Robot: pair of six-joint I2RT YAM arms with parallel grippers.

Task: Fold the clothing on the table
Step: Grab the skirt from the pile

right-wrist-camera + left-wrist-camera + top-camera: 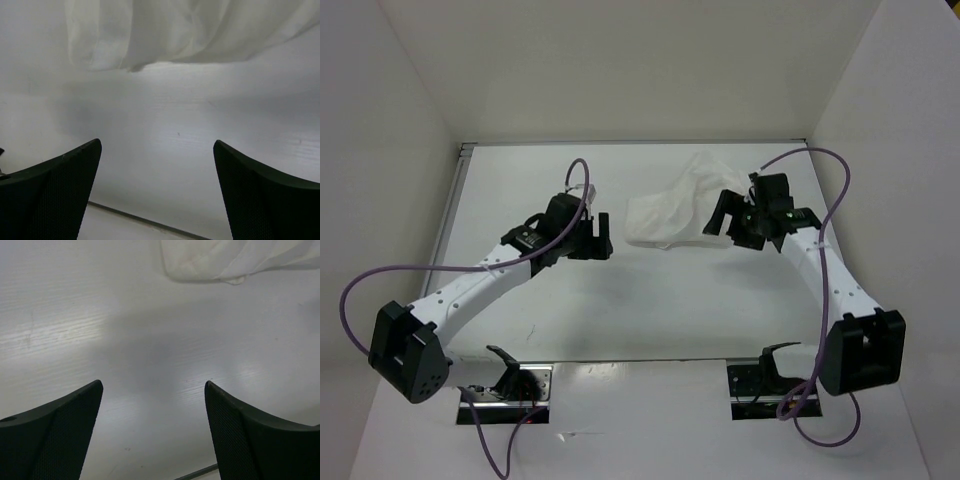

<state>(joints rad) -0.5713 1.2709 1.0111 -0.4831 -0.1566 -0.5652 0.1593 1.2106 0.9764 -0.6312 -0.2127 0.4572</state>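
You see soft white clothing (672, 212), crumpled and creased, on matte table (650, 300). Left gripper (604, 236) just left of it, right gripper (718, 218) just right; both fingers spread, empty.

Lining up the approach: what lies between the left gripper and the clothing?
Only bare table; the left wrist view shows it, left gripper to clothing.
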